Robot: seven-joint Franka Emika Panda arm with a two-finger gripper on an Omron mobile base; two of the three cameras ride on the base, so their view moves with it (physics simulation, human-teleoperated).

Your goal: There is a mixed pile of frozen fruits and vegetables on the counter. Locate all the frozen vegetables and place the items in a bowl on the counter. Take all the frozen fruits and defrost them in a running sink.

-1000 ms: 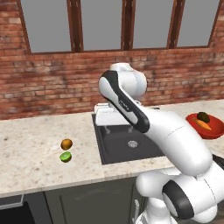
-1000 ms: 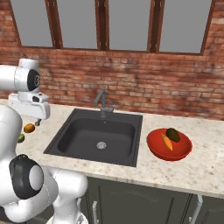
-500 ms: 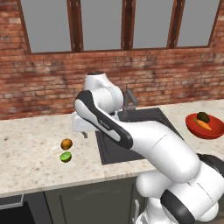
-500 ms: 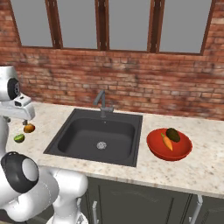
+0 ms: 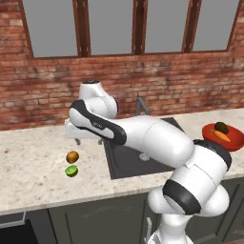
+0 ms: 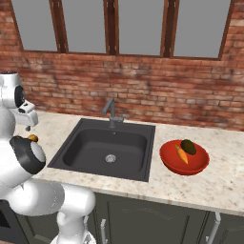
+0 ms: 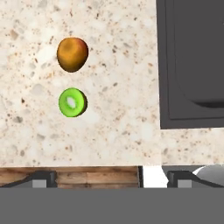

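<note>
Across the long beige speckled surface [image 5: 28, 167] the dark grey sink [image 6: 107, 148] sits sunk in the middle, its angular faucet [image 6: 111, 112] at the back rim. At about three o'clock from the sink in the right base view stands the red bowl [image 6: 184, 157], which holds the carrot [image 6: 180, 154] and the dark olive-brown ball [image 6: 188, 146], the two lying close together.

Over the surface at nine o'clock from the sink hangs the hand [image 5: 88, 141], its fingers spread fully apart and nothing between them. In the left base view the two fruits lie on the surface at roughly seven o'clock from the hand, apart from it: the orange-brown ball [image 5: 72, 157] nearer, the green lime-like piece [image 5: 71, 171] just beside it toward the front edge. In the hand view the ball [image 7: 72, 54] sits at twelve o'clock from the green piece [image 7: 72, 102], both well off from the sink's corner [image 7: 190, 65] at three o'clock.
</note>
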